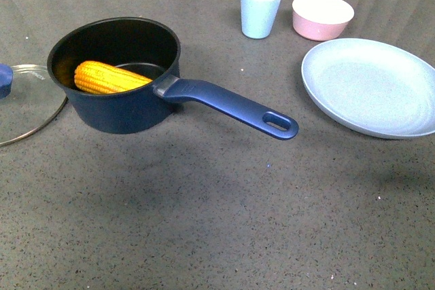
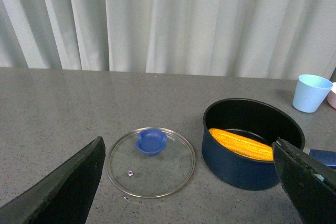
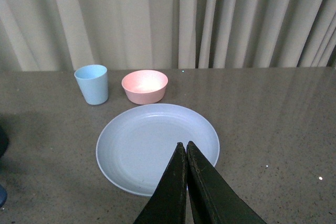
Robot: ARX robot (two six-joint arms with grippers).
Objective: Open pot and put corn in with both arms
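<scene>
The navy pot [image 1: 122,110] stands open at the left of the grey table, its long handle [image 1: 231,105] pointing right. The yellow corn [image 1: 109,77] lies inside it, leaning on the wall; the left wrist view also shows the pot [image 2: 247,169] with the corn [image 2: 241,144] in it. The glass lid [image 1: 24,103] with a blue knob lies flat on the table left of the pot, seen again as the lid [image 2: 151,162] in the left wrist view. My left gripper [image 2: 189,148] is open and empty, above and apart from lid and pot. My right gripper [image 3: 185,145] is shut with nothing in it, over the plate.
A pale blue plate [image 1: 370,89] lies at the right. Behind it stand a pale blue cup [image 1: 260,10] and a pink bowl [image 1: 322,17]. White curtains hang behind the table. Neither arm shows in the front view.
</scene>
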